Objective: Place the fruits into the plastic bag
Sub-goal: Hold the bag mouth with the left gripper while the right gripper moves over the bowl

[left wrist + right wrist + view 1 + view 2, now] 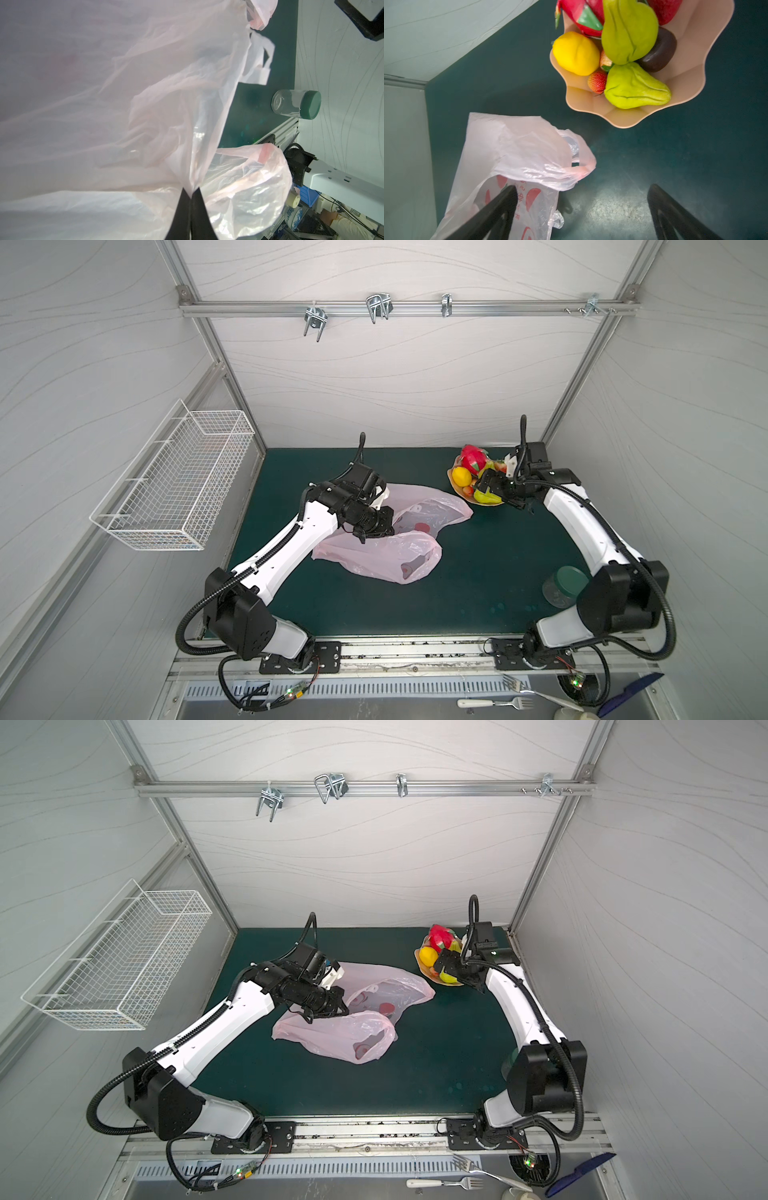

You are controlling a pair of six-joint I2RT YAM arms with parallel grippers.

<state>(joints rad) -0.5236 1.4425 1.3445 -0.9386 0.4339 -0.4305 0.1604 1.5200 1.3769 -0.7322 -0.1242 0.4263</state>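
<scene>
Left wrist view showed the left gripper (190, 193) clenched on the crinkly translucent pale pink plastic bag (124, 104); the right gripper (582, 187) stood wide open.

So the left arm (286, 547) and right arm (582, 526): white shells, chunky black joints, black ribbed hose (180, 628) off each. Black base plates (328, 655) with silver screws, green-lit LED boards (297, 688) on thin wires. Matte black tool fingers (496, 209).

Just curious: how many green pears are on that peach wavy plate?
2: one soft green pear beside the yellow lemon, the other pear by the red strawberry; more may be hidden.
</scene>
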